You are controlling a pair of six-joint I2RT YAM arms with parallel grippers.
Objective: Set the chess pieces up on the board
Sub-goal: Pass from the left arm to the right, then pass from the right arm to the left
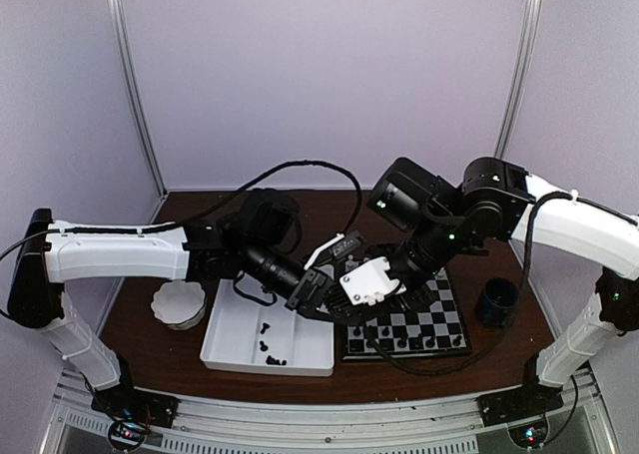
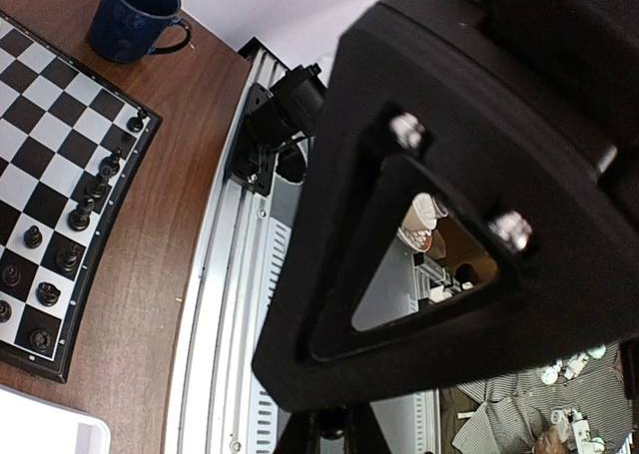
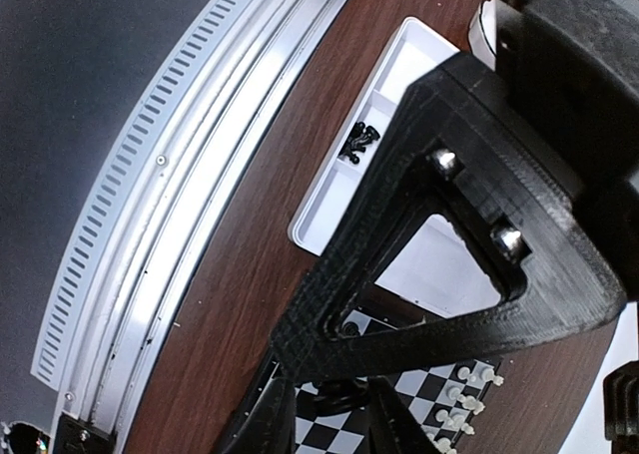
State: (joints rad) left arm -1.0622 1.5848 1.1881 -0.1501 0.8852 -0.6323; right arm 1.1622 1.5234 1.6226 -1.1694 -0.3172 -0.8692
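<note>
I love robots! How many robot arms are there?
2. The left arm reaches in from the left, over the white tray. The right arm reaches in from the right, over the chessboard. None seems hidden.

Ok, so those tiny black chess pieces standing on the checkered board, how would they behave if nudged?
Probably tippy: the tiny black chess pieces stand upright on small bases, close together, so one nudge could topple neighbours. Likely very light, each being smaller than a square of the black-and-white checkered board.
</note>
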